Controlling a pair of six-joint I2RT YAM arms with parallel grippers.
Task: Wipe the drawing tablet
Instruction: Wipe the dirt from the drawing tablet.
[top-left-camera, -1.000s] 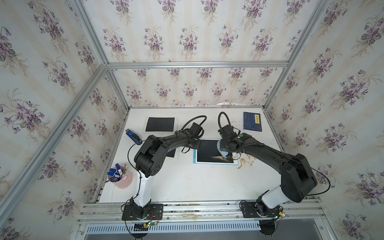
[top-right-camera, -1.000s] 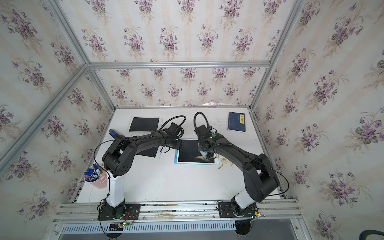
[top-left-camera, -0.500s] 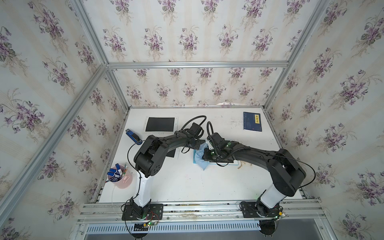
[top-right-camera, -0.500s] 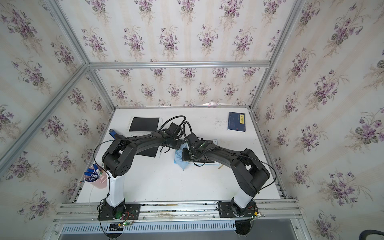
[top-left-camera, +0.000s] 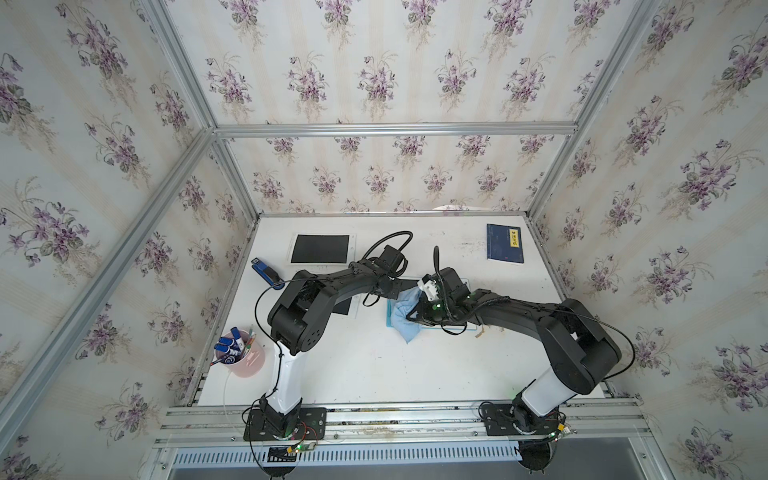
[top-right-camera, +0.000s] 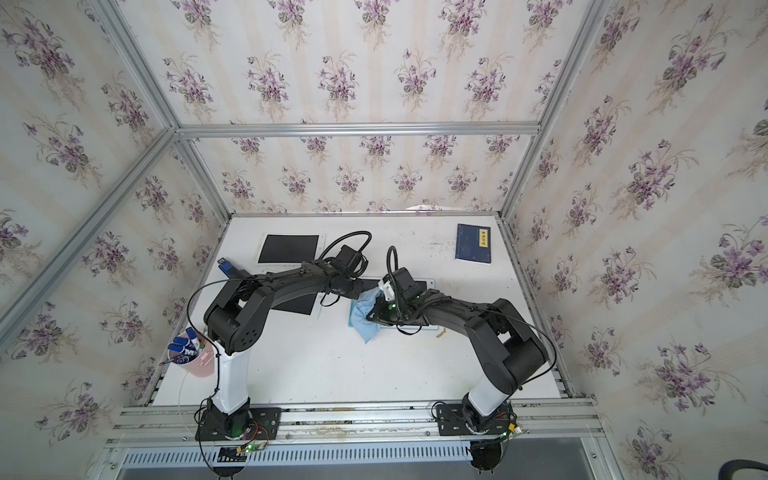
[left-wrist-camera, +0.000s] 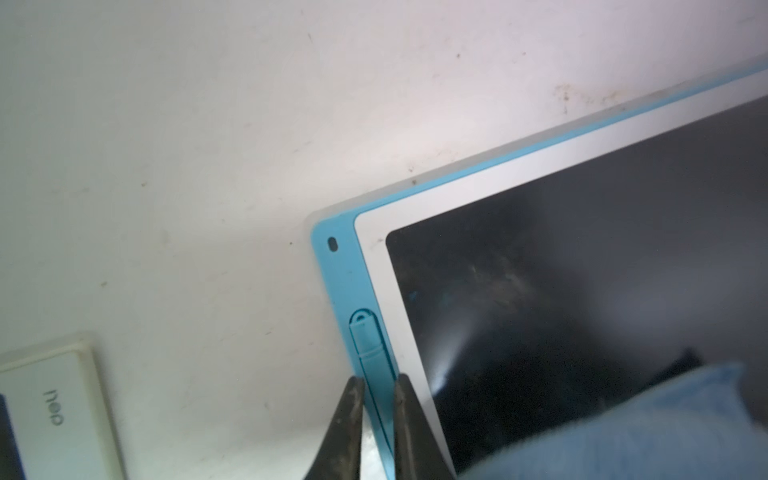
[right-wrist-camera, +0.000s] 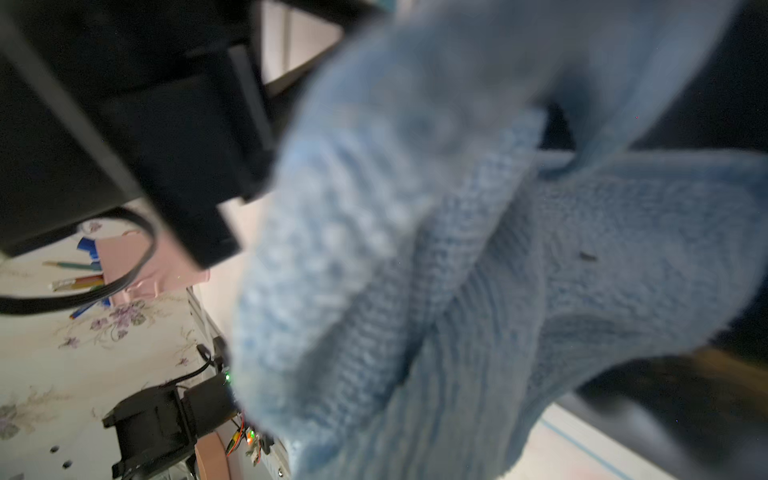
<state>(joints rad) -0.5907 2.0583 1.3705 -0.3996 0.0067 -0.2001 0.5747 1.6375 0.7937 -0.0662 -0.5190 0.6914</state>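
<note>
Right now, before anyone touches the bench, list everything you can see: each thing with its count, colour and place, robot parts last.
drawing tablet: 1, blue frame, dark screen, mid-table under the arms
stylus: 1, blue, slotted in the drawing tablet's frame
cloth: 1, light blue, on the tablet's end nearest the left arm
white-framed tablets: 2, black screens, back left, one partly under the left arm
stapler: 1, blue and black, left table edge
cup: 1, pink, front left
markers: several, blue caps, in the cup
book: 1, dark blue, back right
table: 1, white
left gripper: 1, black, slightly open, tips at the tablet's frame
right gripper: 1, black, shut on the cloth
</note>
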